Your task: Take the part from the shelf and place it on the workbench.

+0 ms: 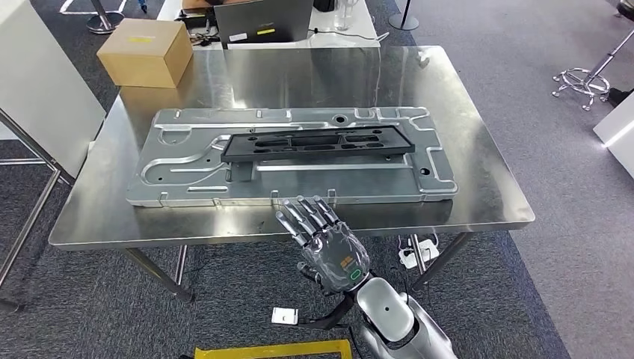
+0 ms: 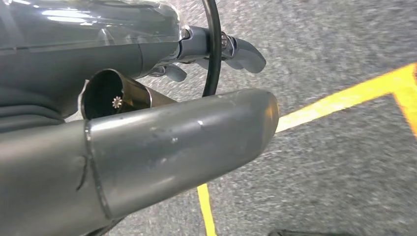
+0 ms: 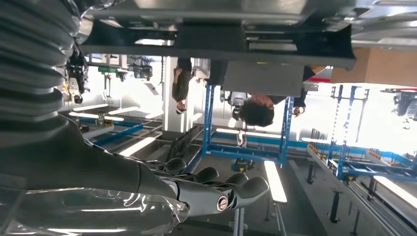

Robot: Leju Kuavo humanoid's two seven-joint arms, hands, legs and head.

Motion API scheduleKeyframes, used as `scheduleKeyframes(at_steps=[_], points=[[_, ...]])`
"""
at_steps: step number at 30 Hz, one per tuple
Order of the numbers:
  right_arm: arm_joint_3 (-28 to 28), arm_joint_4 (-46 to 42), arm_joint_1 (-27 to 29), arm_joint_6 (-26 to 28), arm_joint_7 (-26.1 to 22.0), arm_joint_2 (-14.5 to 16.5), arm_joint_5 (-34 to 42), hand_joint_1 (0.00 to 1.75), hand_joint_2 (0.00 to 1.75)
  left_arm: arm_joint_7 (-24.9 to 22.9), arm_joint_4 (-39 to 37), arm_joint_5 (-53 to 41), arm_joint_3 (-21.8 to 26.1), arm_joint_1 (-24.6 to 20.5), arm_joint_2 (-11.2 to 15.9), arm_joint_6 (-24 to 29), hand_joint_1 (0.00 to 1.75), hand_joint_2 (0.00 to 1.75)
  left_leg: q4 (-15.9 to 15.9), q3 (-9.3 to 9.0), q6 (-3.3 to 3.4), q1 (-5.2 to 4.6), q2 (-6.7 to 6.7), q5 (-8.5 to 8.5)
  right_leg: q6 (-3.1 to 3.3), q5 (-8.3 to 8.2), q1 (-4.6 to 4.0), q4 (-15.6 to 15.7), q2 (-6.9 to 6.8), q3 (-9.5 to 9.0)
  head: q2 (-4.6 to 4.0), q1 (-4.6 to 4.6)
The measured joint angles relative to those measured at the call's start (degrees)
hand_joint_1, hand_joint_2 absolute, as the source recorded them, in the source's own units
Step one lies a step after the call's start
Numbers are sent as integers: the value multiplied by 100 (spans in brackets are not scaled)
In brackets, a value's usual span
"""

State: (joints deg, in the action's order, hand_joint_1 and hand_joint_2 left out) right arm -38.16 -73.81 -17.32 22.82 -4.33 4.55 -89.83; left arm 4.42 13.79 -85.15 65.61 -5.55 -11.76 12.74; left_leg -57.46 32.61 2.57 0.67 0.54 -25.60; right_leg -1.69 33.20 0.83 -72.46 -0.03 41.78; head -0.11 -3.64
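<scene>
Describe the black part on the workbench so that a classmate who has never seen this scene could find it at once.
Start at the steel workbench. A large grey metal panel lies flat across its middle, and the black part rests on top of that panel. It is a long, flat frame with cut-out openings, the one dark piece there, unlike the cardboard box at the far corner.
</scene>
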Motion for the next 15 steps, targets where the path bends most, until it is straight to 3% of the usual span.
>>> scheduleKeyframes(at_steps=[1,2,3,4,5,7,8,10,11,12,14,15], points=[[3,1,4,0,0,-5,0,0,0,-2,0,-1,0,2,2,-1,0,0,-9,92,1,-16,1,64,2,39,-3,-231,0,2,0,-1],[6,1,7,0,0,-10,0,0,0,-4,0,-1,0,3,3,-1,0,0,-21,181,0,-33,2,123,18,-38,-9,-279,0,-90,0,0],[9,1,8,0,0,-13,0,0,0,-7,0,-1,1,4,3,-2,0,0,-32,262,-2,-50,1,178,50,-182,-22,-117,1,-287,0,0],[13,0,5,0,0,-13,0,0,0,-11,0,-2,1,3,1,-2,0,0,-46,328,-7,-64,-1,230,102,-310,-44,229,2,-581,0,1],[17,-7,0,0,0,-13,0,0,0,-15,0,-2,1,4,-9,-2,0,0,-61,384,-20,-83,-4,276,170,-338,-73,684,-2,-919,0,1],[28,-30,-11,0,0,-11,0,0,0,-24,0,-3,1,7,-24,-2,0,0,-67,434,-73,-82,-2,367,249,-285,-126,1368,-13,-1373,0,1],[34,-41,-15,-1,0,-11,0,0,0,-29,0,-4,2,8,-28,-2,0,0,-58,441,-111,-74,2,413,266,-252,-147,1518,-16,-1439,0,-1],[45,-48,-20,-2,0,-10,0,0,0,-41,0,-5,2,12,-21,-2,0,0,-30,459,-184,-59,1,481,292,-364,-140,1595,-21,-1379,0,-9],[47,-48,-21,-3,0,-7,0,0,0,-45,0,-5,1,14,-18,-1,0,0,-79,502,-214,-58,-7,394,325,-444,-117,1631,-27,-1330,0,-7],[48,-49,-20,-4,0,-3,0,0,0,-50,-1,-5,1,20,-16,-1,0,0,-223,567,-243,-56,-18,197,353,-536,-90,1666,-34,-1266,0,-3],[48,-47,-12,-6,0,3,0,0,0,-56,-2,-5,1,24,-13,-1,0,0,-826,741,-304,-23,-28,-396,386,-692,-65,1686,-39,-1104,0,9],[48,-45,-5,-7,0,3,0,0,0,-57,-2,-5,1,26,-10,-2,0,0,-1192,807,-339,-5,-28,-611,380,-756,-63,1677,-45,-1019,0,11]])
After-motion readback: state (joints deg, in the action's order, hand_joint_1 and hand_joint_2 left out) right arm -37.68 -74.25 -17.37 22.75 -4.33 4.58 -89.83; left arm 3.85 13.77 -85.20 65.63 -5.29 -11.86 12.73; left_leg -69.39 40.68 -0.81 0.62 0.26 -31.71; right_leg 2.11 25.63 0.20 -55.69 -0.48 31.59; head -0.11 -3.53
